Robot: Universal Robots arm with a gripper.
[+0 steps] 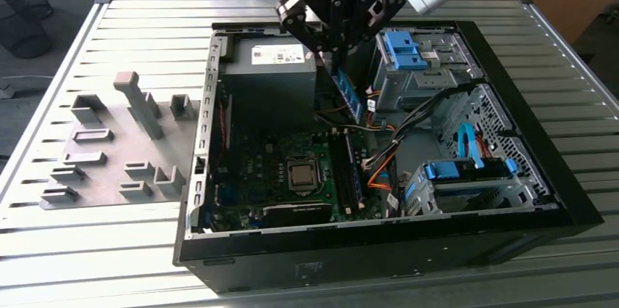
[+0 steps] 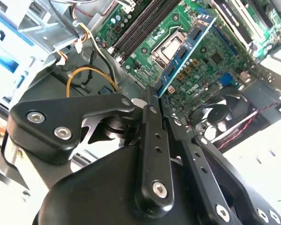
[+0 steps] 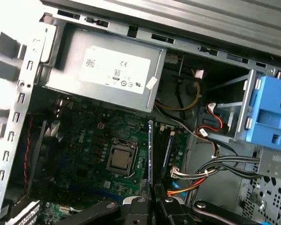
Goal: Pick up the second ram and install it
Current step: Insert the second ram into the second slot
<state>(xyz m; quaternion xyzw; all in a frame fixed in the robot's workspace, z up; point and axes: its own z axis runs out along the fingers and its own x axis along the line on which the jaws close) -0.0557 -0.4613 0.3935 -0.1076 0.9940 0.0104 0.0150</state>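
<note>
My gripper [image 1: 337, 61] hangs over the open computer case [image 1: 203, 177], shut on the second ram [image 1: 349, 95], a thin blue stick that points down toward the motherboard [image 1: 275, 170]. In the second wrist view the second ram [image 2: 187, 50] shows its flat side with black chips, clamped at its near end between the black fingers [image 2: 150, 117]. Seen from the first wrist view the second ram [image 3: 151, 150] is edge-on, just above the memory slots [image 3: 167, 150], and apart from them. Another stick [image 1: 349, 169] stands in one slot.
The grey power supply [image 1: 266, 54] sits at the case's far end, close to the gripper. Blue drive caddies [image 1: 406, 51] and orange and black cables [image 1: 382, 159] lie on the exterior view's right. Grey holder blocks [image 1: 126, 141] stand on the slatted table [image 1: 97, 264] outside the case.
</note>
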